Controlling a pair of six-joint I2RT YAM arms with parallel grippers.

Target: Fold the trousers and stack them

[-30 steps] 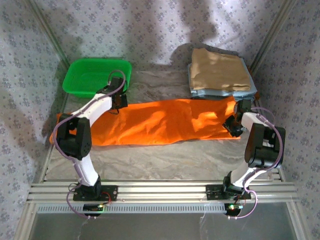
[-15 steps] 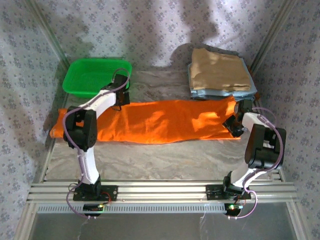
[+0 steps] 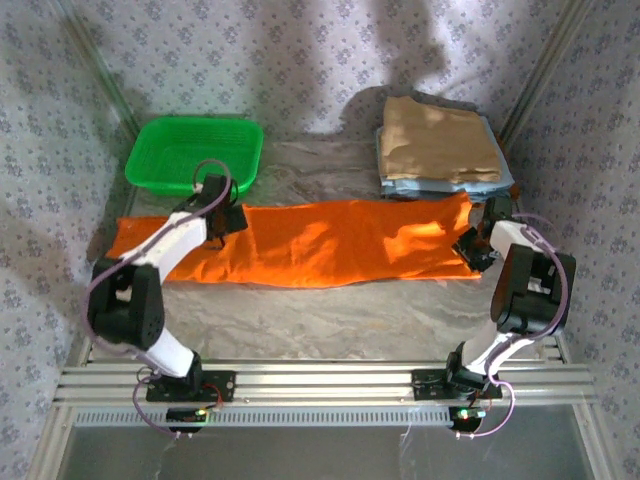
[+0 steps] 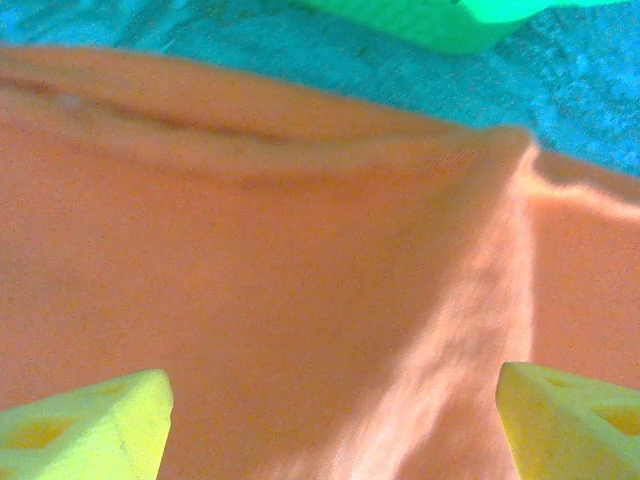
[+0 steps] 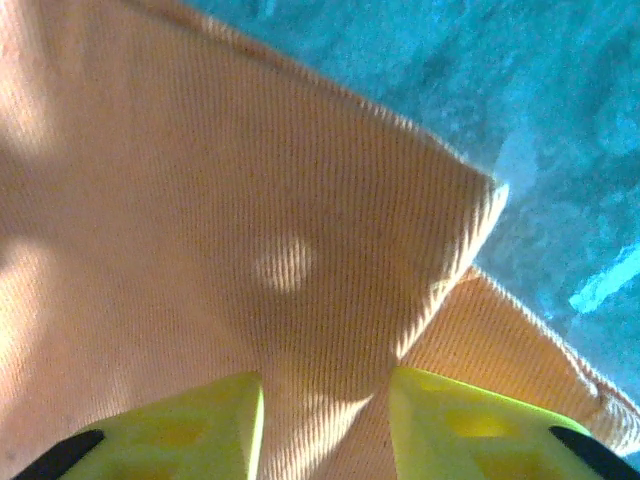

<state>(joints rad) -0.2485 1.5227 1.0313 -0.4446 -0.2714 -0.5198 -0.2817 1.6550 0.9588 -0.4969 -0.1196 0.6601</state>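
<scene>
The trousers (image 3: pixel 330 245) lie flat, stretched left to right across the tabletop (image 3: pixel 330 315), just near of the green basket (image 3: pixel 190 150). The left hand (image 3: pixel 228 217) is released, spread wide over the cloth. The right hand (image 3: pixel 478 245) straddles a fold at the right end; I cannot tell whether it is grasping it.

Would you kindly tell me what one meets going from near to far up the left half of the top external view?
left arm's base → orange trousers → green basket
</scene>
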